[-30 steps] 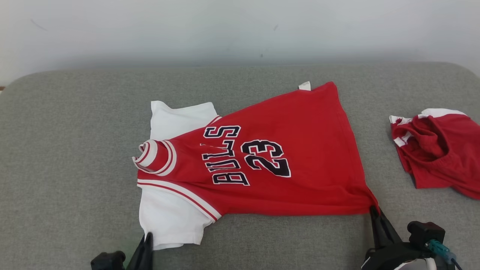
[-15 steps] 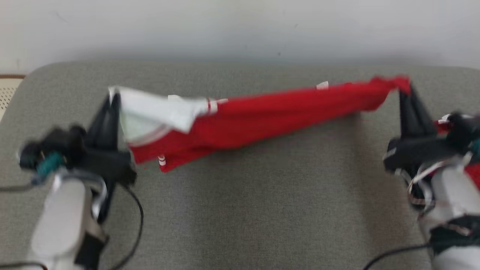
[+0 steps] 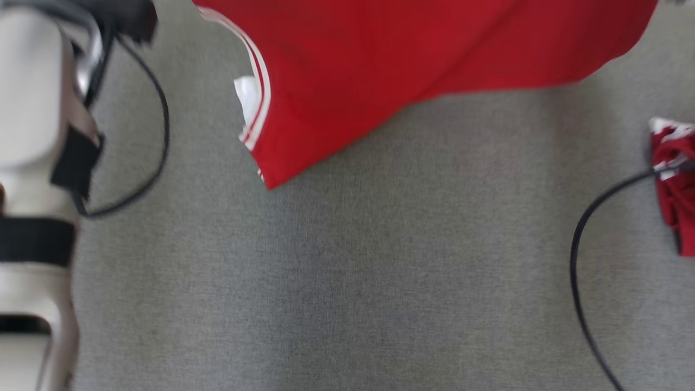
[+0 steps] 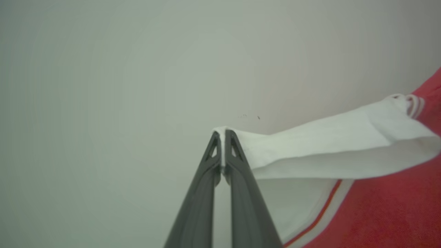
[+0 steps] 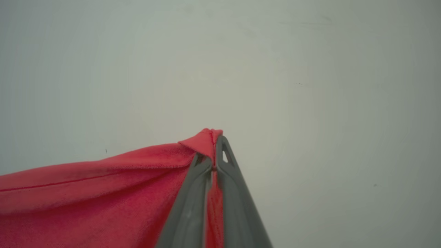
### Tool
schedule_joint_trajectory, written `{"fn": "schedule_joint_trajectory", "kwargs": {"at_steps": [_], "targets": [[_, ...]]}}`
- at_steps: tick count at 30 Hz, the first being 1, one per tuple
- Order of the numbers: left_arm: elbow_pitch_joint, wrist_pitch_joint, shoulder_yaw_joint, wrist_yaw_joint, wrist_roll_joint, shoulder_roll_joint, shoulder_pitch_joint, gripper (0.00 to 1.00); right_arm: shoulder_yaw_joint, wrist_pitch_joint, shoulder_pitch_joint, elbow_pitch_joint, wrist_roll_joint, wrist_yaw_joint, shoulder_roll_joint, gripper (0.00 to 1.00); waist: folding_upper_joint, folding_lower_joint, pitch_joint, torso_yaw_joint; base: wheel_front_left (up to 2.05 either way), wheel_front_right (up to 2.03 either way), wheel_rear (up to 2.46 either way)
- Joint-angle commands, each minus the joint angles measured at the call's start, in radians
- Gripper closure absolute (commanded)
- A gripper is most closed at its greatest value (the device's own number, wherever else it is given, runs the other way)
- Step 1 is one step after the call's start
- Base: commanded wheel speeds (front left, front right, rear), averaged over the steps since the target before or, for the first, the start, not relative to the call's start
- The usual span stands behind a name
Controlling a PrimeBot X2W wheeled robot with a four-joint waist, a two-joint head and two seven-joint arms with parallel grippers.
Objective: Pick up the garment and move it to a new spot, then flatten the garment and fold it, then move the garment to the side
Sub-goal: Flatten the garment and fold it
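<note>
My left jaws nipping the jersey (image 3: 412, 54) by its white sleeve (image 4: 327, 144), my right jaws nipping its red corner (image 5: 203, 141), the rest slung between them, red heap (image 3: 673, 179) toward the right jaws.

A: Head view condition?
B: Mostly sharp; forearm (image 3: 27, 108) at left edge smeared. Light diffuse, even; soft shadow below garment (image 3: 434, 49).
A: Wrist views?
B: Centre sharp. Corners darkened. Wall (image 4: 103, 69) flat, grey-green cast.

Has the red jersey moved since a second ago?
Yes: the jersey has gone up, off the grey pad where it lay flat, and hangs between the left gripper and right gripper.
</note>
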Motion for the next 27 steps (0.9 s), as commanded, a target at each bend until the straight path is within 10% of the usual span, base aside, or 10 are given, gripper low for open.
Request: {"fn": "schedule_joint_trajectory", "kwargs": {"at_steps": [1, 13, 27], "targets": [[0.009, -0.001, -0.012, 0.014, 0.024, 0.012, -0.041, 1.00, -0.001, -0.001, -0.056, 0.019, -0.022, -0.001, 0.002, 1.00, -0.0002, -0.0003, 0.144, 0.010, 0.00, 0.00, 0.00], [-0.114, -0.001, -0.117, 0.110, 0.096, 0.087, -0.358, 1.00, -0.123, -0.001, -0.378, 0.094, -0.220, -0.001, 0.043, 1.00, -0.0002, -0.0003, 0.172, -0.003, 0.00, 0.00, 0.00], [-0.202, -0.001, -0.174, 0.143, -0.056, 0.122, -0.089, 1.00, -0.100, -0.001, -0.047, 0.146, -0.114, -0.001, 0.038, 1.00, -0.0002, -0.0003, 0.038, -0.005, 0.00, 0.00, 0.00]]}}
